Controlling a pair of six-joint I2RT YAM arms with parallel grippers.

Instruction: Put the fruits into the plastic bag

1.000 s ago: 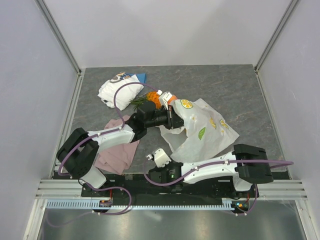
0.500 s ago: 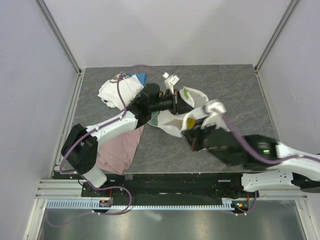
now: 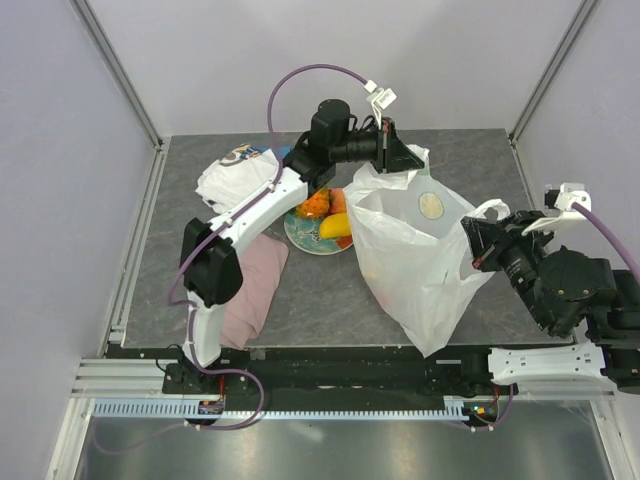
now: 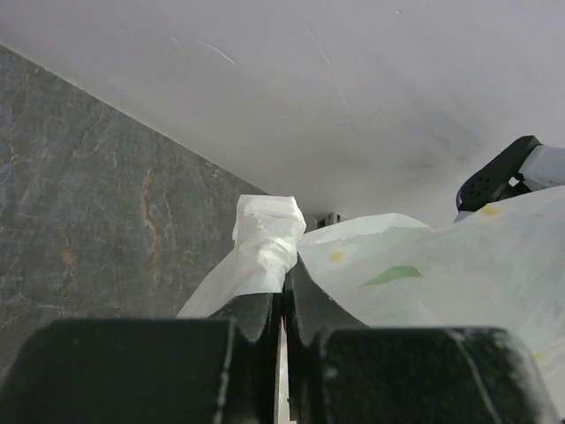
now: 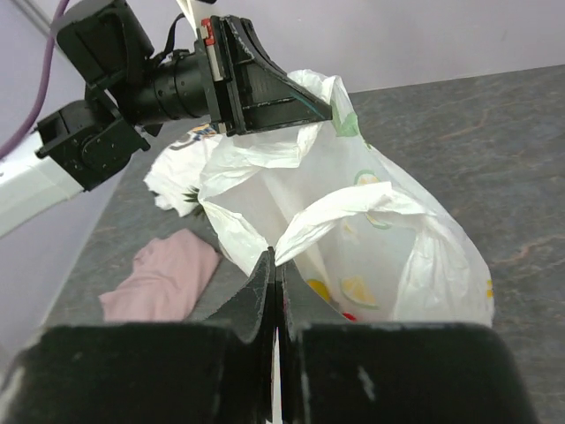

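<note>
Above the surface (image 3: 470, 165), the top view showed the plastic bag (image 3: 415, 260) hanging stretched between both arms, its mouth gaping upward. At the bag's 12 o'clock the left gripper (image 3: 398, 158) was pinched shut on one handle loop. At its 3 o'clock the right gripper (image 3: 478, 245) was clamped on the other. The fruits (image 3: 322, 212), orange and yellow pieces at least, lay on a round plate (image 3: 305, 245) at the bag's 10 o'clock, just beside its wall and outside it. A white folded cloth (image 3: 232, 182) lay at the plate's 10 o'clock and a pink cloth (image 3: 248, 292) at its 7 o'clock.

From the left wrist, the jaws stood fully together with a twisted band of the handle loop (image 4: 267, 238) squeezed between them. The printed bag wall ran off toward 3 o'clock.

From the right wrist, the jaws were likewise closed, with a fold of handle caught at their tips. The bag's open mouth lay at 12 o'clock, the left gripper beyond it. Yellow and red patches showed low in the bag; whether print or fruit could not be told.

The film looked thin, limp and slippery, likely to sag shut if either hold slackened, so the bunched loops seemed the soundest place to hold. The fruits appeared small, light, hard and, but for the bumpy pineapple, smooth, apt to roll. Each would probably be best pinched across its middle.
</note>
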